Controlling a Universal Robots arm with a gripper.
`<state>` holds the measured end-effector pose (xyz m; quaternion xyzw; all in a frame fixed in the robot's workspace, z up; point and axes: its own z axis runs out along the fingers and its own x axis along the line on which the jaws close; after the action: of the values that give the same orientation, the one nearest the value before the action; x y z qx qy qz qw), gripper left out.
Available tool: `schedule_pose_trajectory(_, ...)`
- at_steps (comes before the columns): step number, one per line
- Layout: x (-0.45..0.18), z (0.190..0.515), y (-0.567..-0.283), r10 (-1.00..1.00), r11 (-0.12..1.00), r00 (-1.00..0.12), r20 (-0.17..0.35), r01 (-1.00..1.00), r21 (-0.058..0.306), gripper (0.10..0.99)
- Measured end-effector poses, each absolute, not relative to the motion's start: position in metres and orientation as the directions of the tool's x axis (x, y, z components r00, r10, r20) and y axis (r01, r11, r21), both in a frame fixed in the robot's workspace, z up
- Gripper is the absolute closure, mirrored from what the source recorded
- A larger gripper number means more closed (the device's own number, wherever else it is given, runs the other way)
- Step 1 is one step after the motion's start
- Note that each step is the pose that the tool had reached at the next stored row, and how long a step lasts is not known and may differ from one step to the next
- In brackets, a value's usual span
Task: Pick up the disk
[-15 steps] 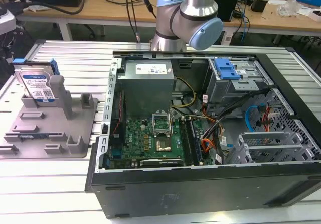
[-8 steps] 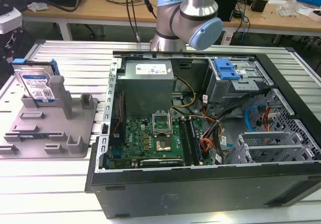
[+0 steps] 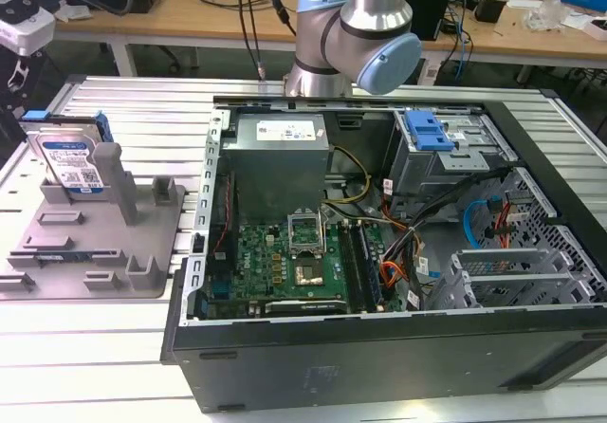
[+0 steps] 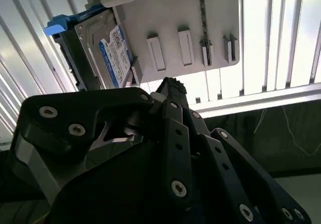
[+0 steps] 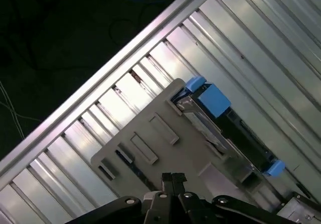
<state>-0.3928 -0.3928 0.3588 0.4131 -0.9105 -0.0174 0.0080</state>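
One disk (image 3: 68, 162), one tray (image 3: 95, 257), one computer case (image 3: 379, 361)

The disk's (image 3: 68, 162) top edge stands clear — a grey post (image 3: 110, 174) crowds its side.

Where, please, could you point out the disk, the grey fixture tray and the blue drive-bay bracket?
disk (image 3: 76, 165): exterior view, on its white-and-blue label.
grey fixture tray (image 3: 100, 248): exterior view, on its bare flat base.
blue drive-bay bracket (image 3: 428, 131): exterior view, on its top face.
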Motion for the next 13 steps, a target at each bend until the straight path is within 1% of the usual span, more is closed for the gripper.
schedule_pose_trajectory(1, -0.3928, 0.3586, -0.3927, -0.771, 0.637, -0.637, 0.0, -0.77, 0.038, 0.918)
schedule_pose_trajectory(2, -0.3928, 0.3586, -0.3927, -0.784, 0.621, -0.621, 0.0, -0.783, 0.038, 0.918)
schedule_pose_trajectory(3, -0.3928, 0.3585, -0.3928, -0.81, 0.586, -0.587, 0.0, -0.809, 0.038, 0.788)
schedule_pose_trajectory(5, -0.3928, 0.3583, -0.3928, -0.837, 0.547, -0.548, 0.0, -0.836, 0.038, 0.671)
schedule_pose_trajectory(6, -0.3928, 0.3582, -0.3927, -0.846, 0.533, -0.533, 0.0, -0.846, 0.038, 0.671)
schedule_pose_trajectory(7, -0.3928, 0.3579, -0.3927, -0.865, 0.502, -0.503, 0.0, -0.864, 0.038, 0.604)
schedule_pose_trajectory(13, -0.3928, 0.3559, -0.3927, -0.93, 0.367, -0.367, 0.0, -0.93, 0.038, 0.604)
